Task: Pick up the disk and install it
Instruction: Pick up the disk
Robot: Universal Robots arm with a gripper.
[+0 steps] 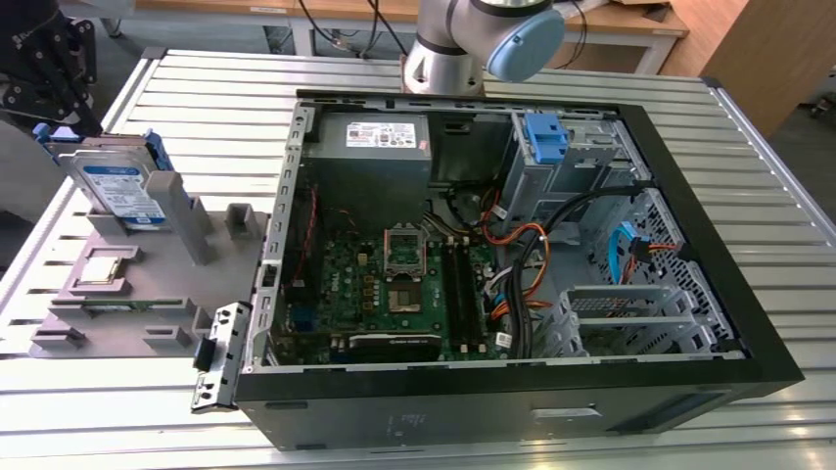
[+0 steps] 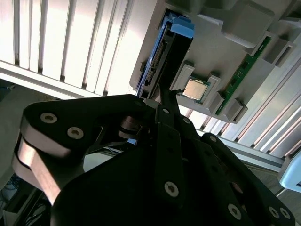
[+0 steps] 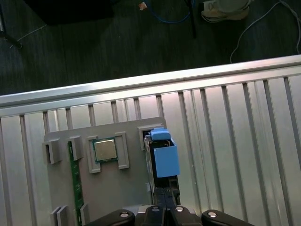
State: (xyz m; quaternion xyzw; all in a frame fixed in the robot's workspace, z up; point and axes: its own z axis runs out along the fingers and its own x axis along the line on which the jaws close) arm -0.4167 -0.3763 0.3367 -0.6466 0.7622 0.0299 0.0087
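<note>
The disk (image 1: 124,186) stands on edge in a slot of a grey holder tray (image 1: 78,323) at the exterior view's left, silver with a white-and-blue label and clipped in a bright blue frame. My black gripper (image 1: 81,122) hangs just above its far upper end. In both wrist views the disk (image 2: 157,61) (image 3: 162,157) appears edge-on, blue frame uppermost. The gripper (image 2: 164,94) (image 3: 164,205) is shut, fingers pressed together with nothing between them, the tips close over the disk's edge.
The tray also holds a small square silver chip (image 3: 105,149) and a green memory stick (image 3: 75,188). An open computer case (image 1: 523,392) lies to the exterior view's right on the slatted metal table (image 1: 196,88), with a blue bracket (image 1: 546,137) and cables inside. The arm's base (image 1: 451,49) stands behind it.
</note>
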